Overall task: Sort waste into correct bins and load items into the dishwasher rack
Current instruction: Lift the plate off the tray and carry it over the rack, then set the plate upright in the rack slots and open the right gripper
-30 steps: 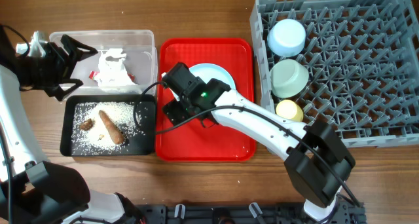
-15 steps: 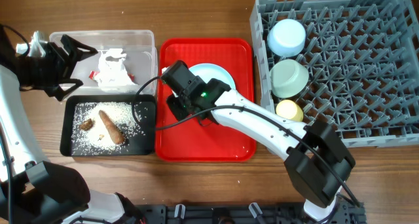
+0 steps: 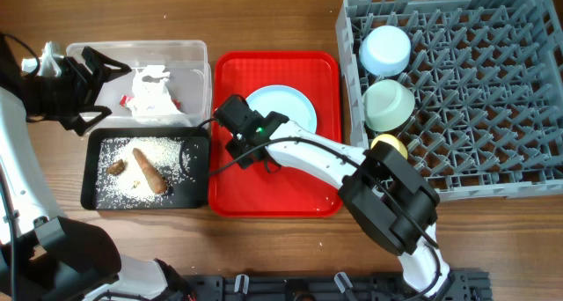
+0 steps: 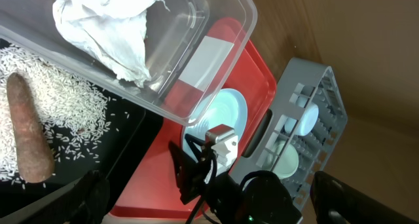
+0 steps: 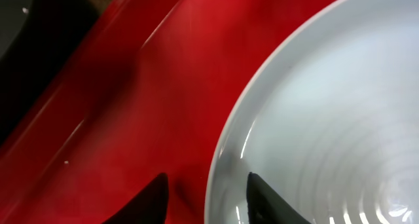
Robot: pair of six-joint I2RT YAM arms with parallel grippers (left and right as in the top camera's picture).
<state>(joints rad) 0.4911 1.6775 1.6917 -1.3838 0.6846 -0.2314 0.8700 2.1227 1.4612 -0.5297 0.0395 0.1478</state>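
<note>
My right gripper [image 3: 236,135] is open low over the red tray, and its fingertips [image 5: 206,194] straddle the left rim of the light blue plate [image 3: 286,107] [image 5: 327,119]. My left gripper [image 3: 92,94] [image 4: 209,207] is open and empty, hovering over the left end of the clear tub [image 3: 88,50]. The tub holds the white napkin [image 3: 151,90] [image 4: 108,34] and a red wrapper [image 3: 126,101]. The black tray [image 3: 85,169] holds rice [image 3: 114,182] and the brown carrot piece [image 3: 149,171] [image 4: 29,135]. The grey rack [image 3: 493,90] holds the light blue bowl [image 3: 385,50], mint bowl [image 3: 389,105] and yellow cup [image 3: 387,147].
The red serving tray [image 3: 290,191] lies between the bins and the rack, with the plate at its far end. The right arm stretches across the tray from the front right. The rack's right part stands bare of dishes.
The right gripper has dropped lower and shifted slightly left and forward, off the plate's top to its left rim, so more of the plate shows. The left arm has not moved.
</note>
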